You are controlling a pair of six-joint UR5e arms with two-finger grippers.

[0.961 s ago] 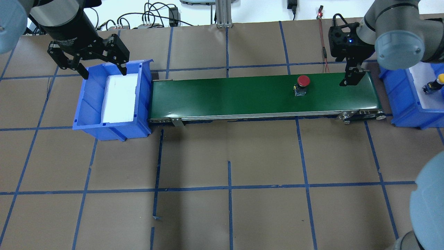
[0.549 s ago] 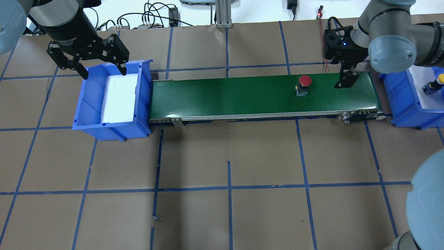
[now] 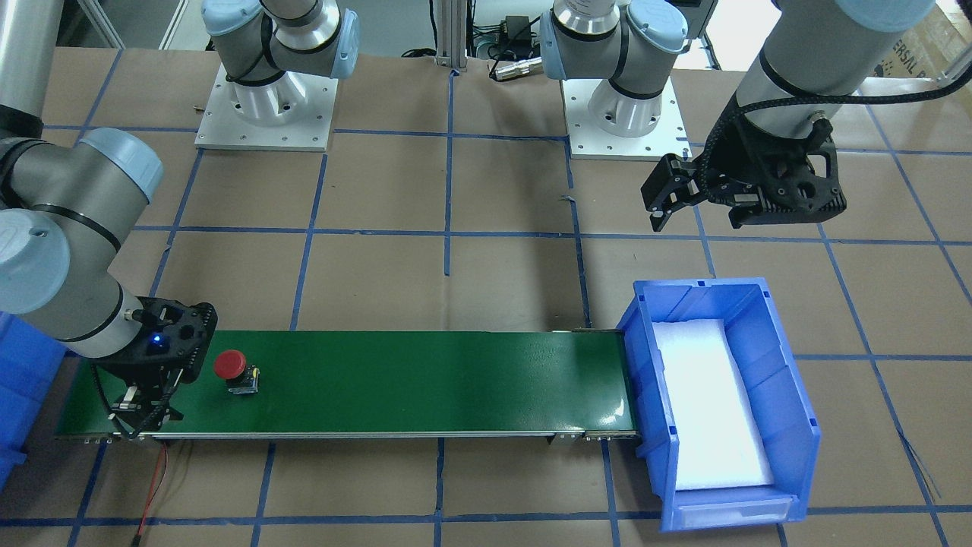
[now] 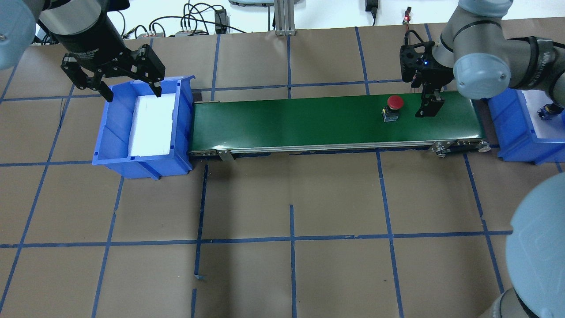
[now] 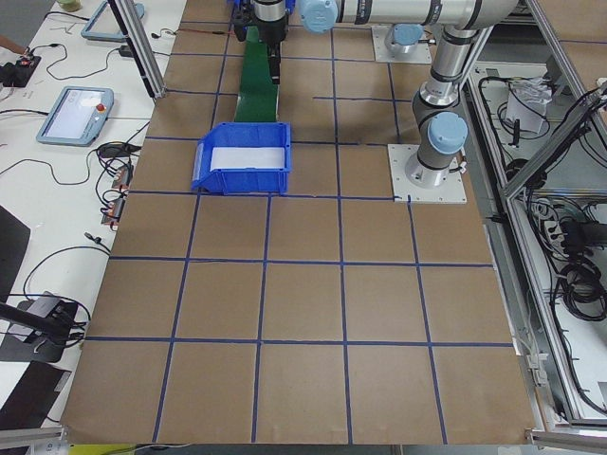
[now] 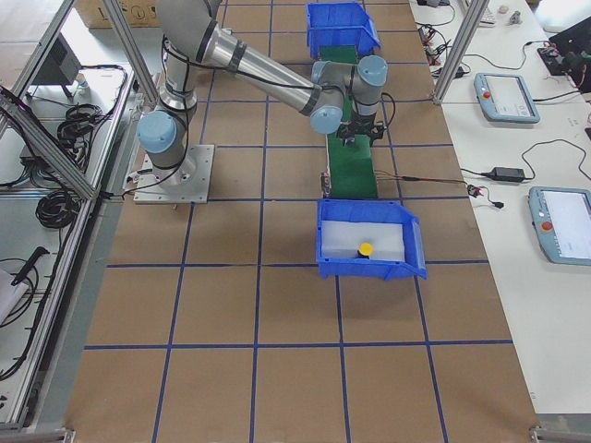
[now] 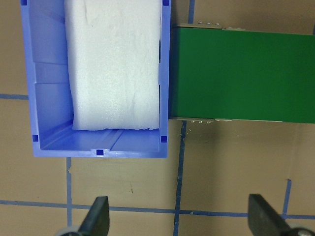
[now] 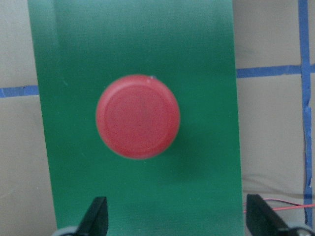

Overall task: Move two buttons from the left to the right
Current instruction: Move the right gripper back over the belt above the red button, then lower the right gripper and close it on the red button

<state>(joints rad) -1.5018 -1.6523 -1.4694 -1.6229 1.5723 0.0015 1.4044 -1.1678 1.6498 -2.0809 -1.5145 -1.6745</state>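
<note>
Currently the red button (image 4: 394, 107) is sitting on the green belt (image 4: 287, 119), toward its right end in the overhead view and short of the right bin (image 4: 512, 132). The yellow button (image 6: 366, 249) is already lying in that bin, so one of two looks delivered.

The right gripper (image 8: 179, 221) is hanging low over the belt, just right of the red button in the overhead frame. Its jaws are spread wide with nothing between them. The wrist view is showing the cap centred side to side but ahead of the fingertips, which reads as lining up for a top-down pick. The wide spread makes sense for clearing the cap.

The left gripper (image 4: 132, 92) is hovering over the far rim of the left bin (image 4: 181, 132), upper left of the overhead frame, jaws also wide and empty. That bin is holding only its foam pad (image 4: 152, 126), so the left arm is probably just parking clear.

The red button is standing upright, cap up, long axis vertical and pointing at the wrist camera. Its body is hidden under the cap there and tiny elsewhere, so its yaw against the belt is hard to call.
</note>
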